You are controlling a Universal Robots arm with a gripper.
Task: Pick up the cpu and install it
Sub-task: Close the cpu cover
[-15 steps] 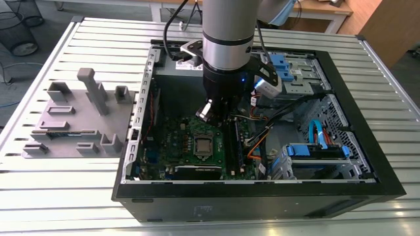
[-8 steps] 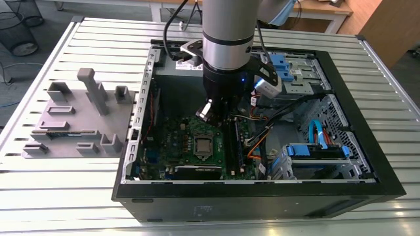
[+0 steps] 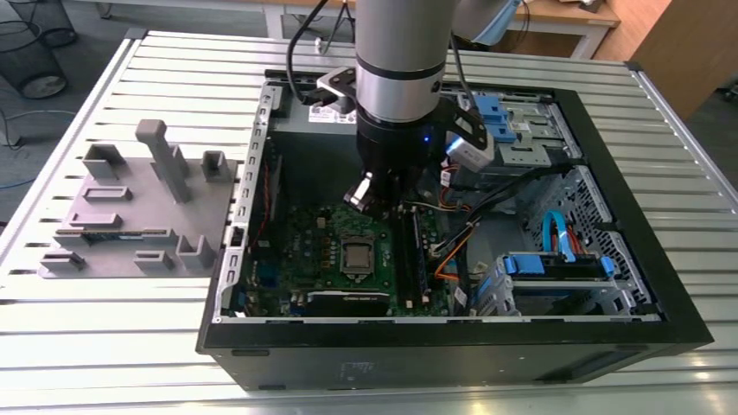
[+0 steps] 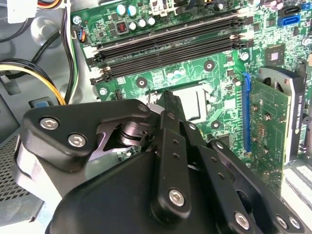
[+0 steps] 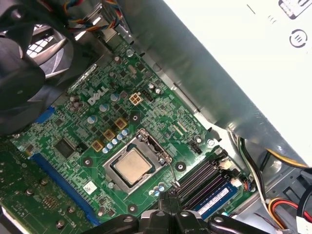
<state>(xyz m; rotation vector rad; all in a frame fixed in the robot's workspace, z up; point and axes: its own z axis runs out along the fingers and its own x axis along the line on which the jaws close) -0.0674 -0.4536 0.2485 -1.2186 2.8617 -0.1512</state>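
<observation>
**CPU seated in the socket, gripper poised above the motherboard**

In the exterior view, the arm [image 3: 398,78] reaches down from the top centre of the frame into an open computer case [image 3: 645,285] lying on a slatted metal table [image 3: 116,346]. The gripper [image 3: 372,197] sits low inside the case, just above the green motherboard [image 3: 300,251], near the frame's centre.

The cpu [image 5: 132,164] shows in the first wrist view as a flat silver-tan square lying inside the socket frame [image 5: 117,179], slightly below the middle of the picture. In the exterior view the cpu [image 3: 358,255] lies just below the gripper. In the second wrist view the cpu [image 4: 192,105] is partly covered by the gripper's dark finger [image 4: 173,109], which stands over the socket near the frame's centre.

The gripper [image 4: 170,105] appears drawn together, its black links converging on one narrow tip, with nothing seen between the fingers; whether the tip touches the chip cannot be told. In the first wrist view the gripper [image 5: 168,197] comes in at the bottom edge, beside the memory slots [image 5: 204,178].

Black memory slots [image 4: 170,46] cross the upper part of the second wrist view, and an expansion card [image 4: 273,122] stands at the right. At the exterior view's left, a grey parts fixture [image 3: 138,207] rests on the table, right beside the case. A blue-handled drive bay [image 3: 559,264] sits at the lower right inside the case.
</observation>
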